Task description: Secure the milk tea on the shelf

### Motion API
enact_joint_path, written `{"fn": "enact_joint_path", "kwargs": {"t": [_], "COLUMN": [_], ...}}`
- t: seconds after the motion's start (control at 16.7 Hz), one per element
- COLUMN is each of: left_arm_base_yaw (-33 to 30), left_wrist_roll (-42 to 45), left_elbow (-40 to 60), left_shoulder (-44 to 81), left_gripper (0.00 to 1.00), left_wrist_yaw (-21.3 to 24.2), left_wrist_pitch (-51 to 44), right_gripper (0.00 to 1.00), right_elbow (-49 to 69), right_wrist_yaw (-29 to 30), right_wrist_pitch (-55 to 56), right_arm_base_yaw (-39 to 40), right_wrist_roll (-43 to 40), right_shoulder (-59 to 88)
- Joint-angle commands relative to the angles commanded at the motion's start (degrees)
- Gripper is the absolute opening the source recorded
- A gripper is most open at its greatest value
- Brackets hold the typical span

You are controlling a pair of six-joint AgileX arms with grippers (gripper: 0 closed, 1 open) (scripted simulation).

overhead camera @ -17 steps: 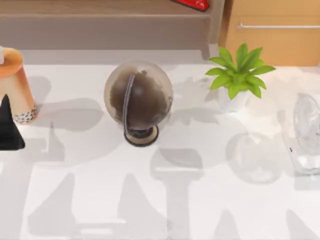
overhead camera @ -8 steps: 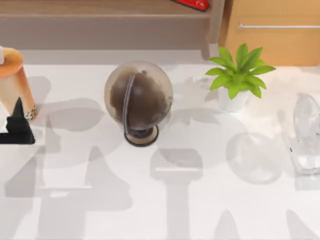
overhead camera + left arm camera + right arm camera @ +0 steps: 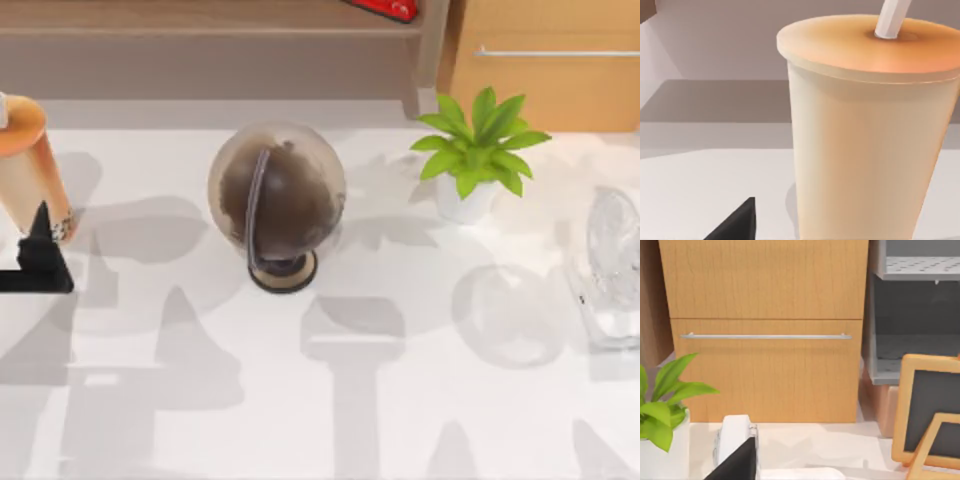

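globe (image 3: 277, 200): frame centre | potted plant (image 3: 478, 155): upper right | cabinet (image 3: 545, 60): top right | clear fan (image 3: 610, 265): right edge

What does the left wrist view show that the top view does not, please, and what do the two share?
Left wrist view alone: more of the white straw standing in the cup's orange lid.

Top view alone: the dark pearls at the cup's base, the globe, the potted plant, the shelf behind, the cabinet, and a clear object at the table's right.

Both: the milk tea standing upright on the white table, with the left claw close beside it.
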Motion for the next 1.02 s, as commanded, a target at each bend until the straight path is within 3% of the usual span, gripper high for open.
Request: {"fn": "enact_joint_path", "kwargs": {"t": [0.24, 0.78, 1.02], "left_arm_base_yaw": [-0.3, -2.4, -2.5], "left_wrist_roll": [0.0, -0.3, -0.3], "left_elbow": [0.7, 17.7, 18.2], "left_shoulder": [0.5, 10.3, 10.6], "left_gripper": [1.00, 1.00, 1.00], "left_wrist_yaw": [-0.2, -2.2, -2.3], "left_wrist_pitch": [-0.5, -7.2, -7.5], "right_gripper": [1.00, 1.00, 1.00], "right_elbow": [0.0, 0.0, 0.0], "right_wrist_yaw": [0.0, 0.0, 0.0], "right_wrist_pitch": [0.0, 0.0, 0.0], "right_arm_base_yaw": [0.0, 0.0, 0.0], "right_wrist_roll": [0.0, 0.0, 0.0], "right_shoulder": [0.0, 0.0, 0.0]}}
